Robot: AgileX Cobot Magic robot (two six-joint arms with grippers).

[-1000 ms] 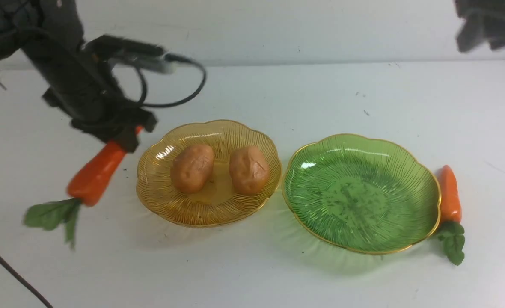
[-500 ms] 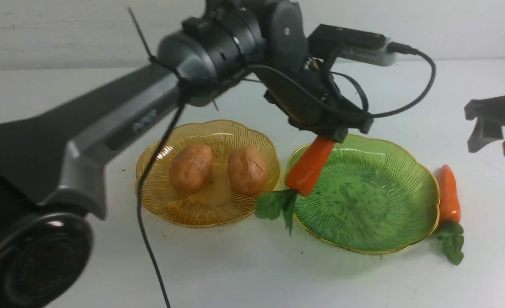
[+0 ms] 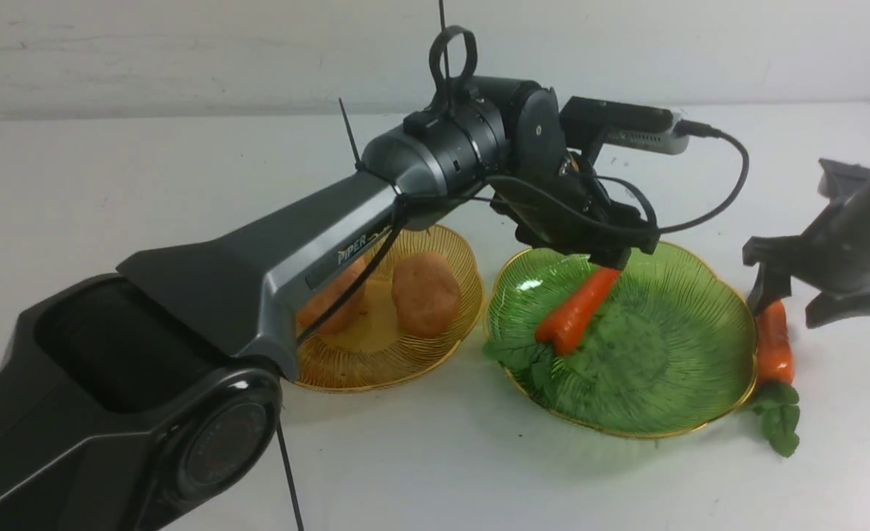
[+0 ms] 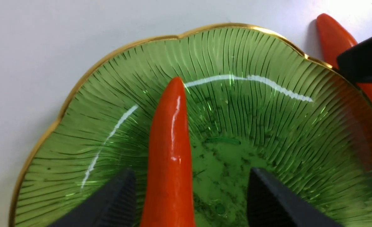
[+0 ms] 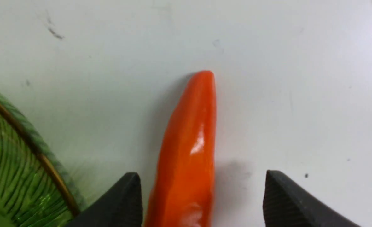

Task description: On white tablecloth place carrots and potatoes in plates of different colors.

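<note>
On the white tablecloth (image 3: 110, 184) stand an amber plate (image 3: 405, 361) and a green plate (image 3: 686, 354). One potato (image 3: 424, 291) shows fully in the amber plate; the other potato (image 3: 332, 299) is half hidden behind my left arm. A carrot (image 3: 579, 310) (image 4: 170, 157) lies in the green plate, leaves over the near rim. My left gripper (image 3: 612, 259) (image 4: 192, 171) is open around its thin end. The second carrot (image 3: 773, 343) (image 5: 186, 151) lies on the cloth beside the green plate's right rim. My right gripper (image 3: 789, 302) (image 5: 201, 174) stands open astride it.
My left arm reaches across the amber plate from the near left, and its cable (image 3: 730, 184) loops above the green plate. The two plates almost touch. The right arm comes in from the right edge.
My left arm carried the carrot from left of the amber plate into the green plate and opened its jaws. My right gripper came down from the upper right onto the second carrot.
</note>
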